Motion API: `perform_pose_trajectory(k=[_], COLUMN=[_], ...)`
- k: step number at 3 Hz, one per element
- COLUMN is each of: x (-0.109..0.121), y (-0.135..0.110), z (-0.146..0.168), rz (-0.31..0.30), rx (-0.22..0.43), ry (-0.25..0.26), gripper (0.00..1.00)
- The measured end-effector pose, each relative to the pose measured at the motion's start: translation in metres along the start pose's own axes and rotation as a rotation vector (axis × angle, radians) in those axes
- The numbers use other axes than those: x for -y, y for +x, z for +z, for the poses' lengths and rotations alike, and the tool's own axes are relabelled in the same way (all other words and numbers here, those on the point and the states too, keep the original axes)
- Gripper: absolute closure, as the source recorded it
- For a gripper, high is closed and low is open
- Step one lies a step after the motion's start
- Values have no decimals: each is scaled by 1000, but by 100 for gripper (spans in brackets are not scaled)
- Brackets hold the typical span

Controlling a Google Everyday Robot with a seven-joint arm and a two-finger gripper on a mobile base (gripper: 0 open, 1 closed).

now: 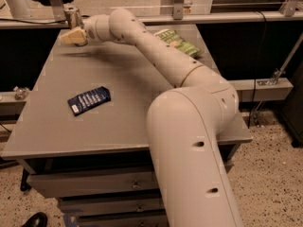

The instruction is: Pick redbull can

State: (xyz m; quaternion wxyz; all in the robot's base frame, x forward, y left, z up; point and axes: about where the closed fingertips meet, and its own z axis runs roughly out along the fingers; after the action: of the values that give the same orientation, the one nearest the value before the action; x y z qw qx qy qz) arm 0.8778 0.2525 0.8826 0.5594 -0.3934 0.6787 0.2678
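Observation:
The redbull can (72,17) stands upright at the far left corner of the grey table (57,126); only its silver upper part shows. My gripper (72,36) is at that corner, right in front of the can and low over the table top. I cannot tell whether it touches the can. My arm reaches across the table from the lower right.
A flat dark blue packet (89,100) lies on the left half of the table. A green chip bag (177,42) lies at the far right, behind my arm. A metal rail (213,17) runs behind the table. Drawers sit under its front edge.

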Motion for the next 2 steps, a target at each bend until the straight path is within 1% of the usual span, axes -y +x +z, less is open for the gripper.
perform_pose_trajectory(k=[1,2], x=[14,25], y=[4,7], z=[11,11], rz=[17,30], rx=[11,8], ry=[26,56], gripper=[34,57])
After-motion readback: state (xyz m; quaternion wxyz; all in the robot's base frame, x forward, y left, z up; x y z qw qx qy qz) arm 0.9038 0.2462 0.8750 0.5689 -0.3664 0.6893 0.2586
